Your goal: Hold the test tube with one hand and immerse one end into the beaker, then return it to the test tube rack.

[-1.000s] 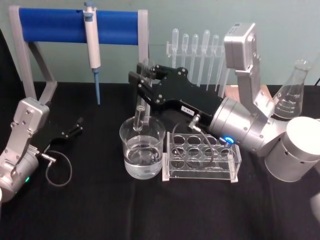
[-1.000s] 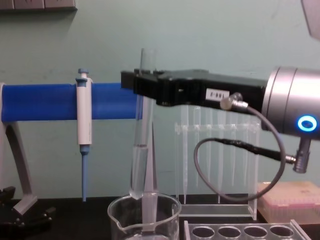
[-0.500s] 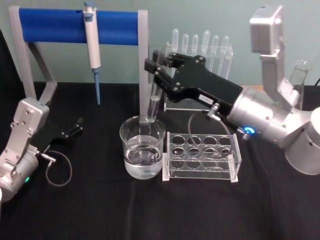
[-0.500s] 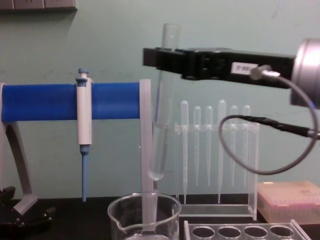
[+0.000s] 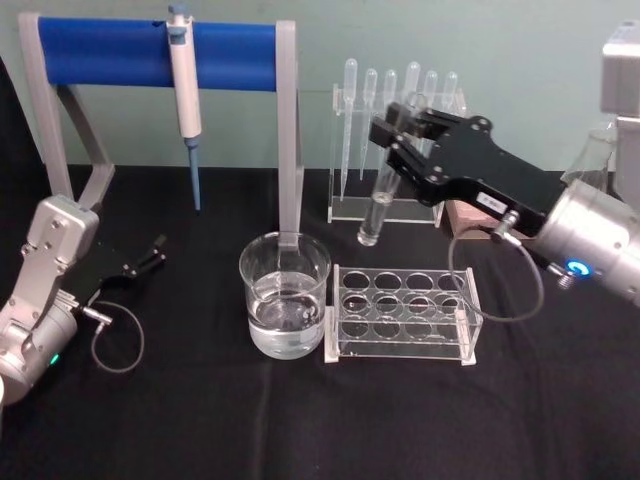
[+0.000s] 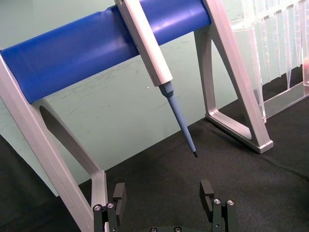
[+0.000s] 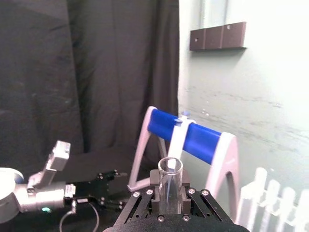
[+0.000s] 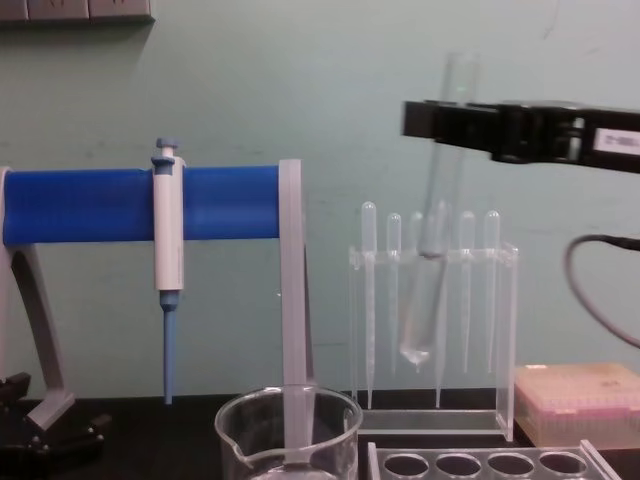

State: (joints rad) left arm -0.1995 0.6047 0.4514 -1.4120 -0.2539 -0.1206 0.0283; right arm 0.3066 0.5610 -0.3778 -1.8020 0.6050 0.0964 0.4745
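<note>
Test tube near-upright, rim up.

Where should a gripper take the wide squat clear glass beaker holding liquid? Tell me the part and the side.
Grip the wide squat clear glass beaker across its upper wall, below the rim, probably coming from above or from the robot's left. The clear plastic rack with round holes stands close on its right, and the spout faces left in the chest view, so span the plain round wall. Keep it upright: it holds liquid.

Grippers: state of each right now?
Left gripper: open, empty, parked low by the blue stand.
Right gripper: shut on the test tube, held in the air, clear of the beaker.
</note>
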